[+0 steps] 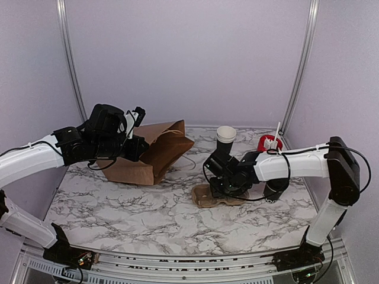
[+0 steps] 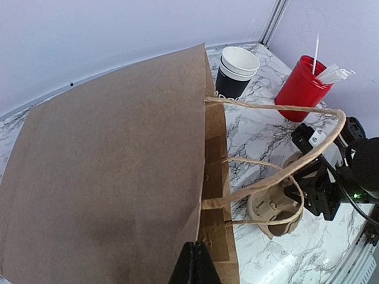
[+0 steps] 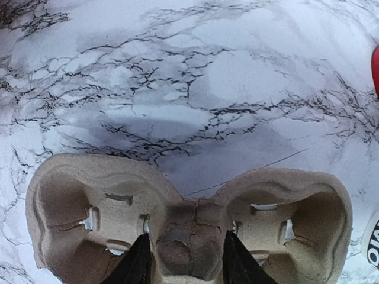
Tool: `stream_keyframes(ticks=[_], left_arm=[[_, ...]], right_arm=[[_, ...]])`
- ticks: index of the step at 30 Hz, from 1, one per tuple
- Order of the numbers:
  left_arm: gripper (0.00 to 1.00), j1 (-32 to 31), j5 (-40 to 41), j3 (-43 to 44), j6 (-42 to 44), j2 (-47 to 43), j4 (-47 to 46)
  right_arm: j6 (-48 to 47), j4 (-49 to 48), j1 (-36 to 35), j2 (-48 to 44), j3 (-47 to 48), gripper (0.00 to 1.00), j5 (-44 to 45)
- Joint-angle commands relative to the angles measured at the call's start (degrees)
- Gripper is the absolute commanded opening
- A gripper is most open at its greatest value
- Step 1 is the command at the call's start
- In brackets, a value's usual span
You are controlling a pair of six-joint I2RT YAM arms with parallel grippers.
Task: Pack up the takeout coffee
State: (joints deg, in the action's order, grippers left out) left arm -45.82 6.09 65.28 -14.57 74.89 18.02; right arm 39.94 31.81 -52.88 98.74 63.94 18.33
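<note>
Right gripper (image 3: 186, 239) straddles centre rib of cup carrier (image 3: 77, 201), pinch unconfirmed; left gripper (image 2: 194, 260) clamps paper bag (image 2: 106, 165); takeout coffee (image 1: 275, 190), seemingly lower right of overhead view, judged light, crushable: grasp sidewall below lid.

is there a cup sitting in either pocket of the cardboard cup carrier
No: the right wrist view looks straight down on the cup carrier, and both of its pockets show only bare pulp inside.

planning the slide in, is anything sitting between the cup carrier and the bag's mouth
Nothing stands on the marble table between the cup carrier and the paper bag. Only the bag's own rope handles loop across its open mouth, on the carrier's side.
</note>
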Motion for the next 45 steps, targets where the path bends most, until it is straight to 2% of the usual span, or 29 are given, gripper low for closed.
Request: stream_keyframes(ticks=[1,41,45], left_arm=[[0.0,-0.01,0.15,0.9,0.66,-1.32,-0.84],[0.0,0.03,-0.32,1.26,0.77,-0.49,-0.75],[0.0,0.03,-0.44,1.24,0.66,-0.52,-0.77]], right_arm=[[-0.39,0.64,-0.58,-2.71,1.87,0.39,1.37],[-1.62,2.34,-1.26,-11.11,2.54,0.34,2.78],[-1.75,2.62,-1.26,-8.91,2.53,0.47,1.13]])
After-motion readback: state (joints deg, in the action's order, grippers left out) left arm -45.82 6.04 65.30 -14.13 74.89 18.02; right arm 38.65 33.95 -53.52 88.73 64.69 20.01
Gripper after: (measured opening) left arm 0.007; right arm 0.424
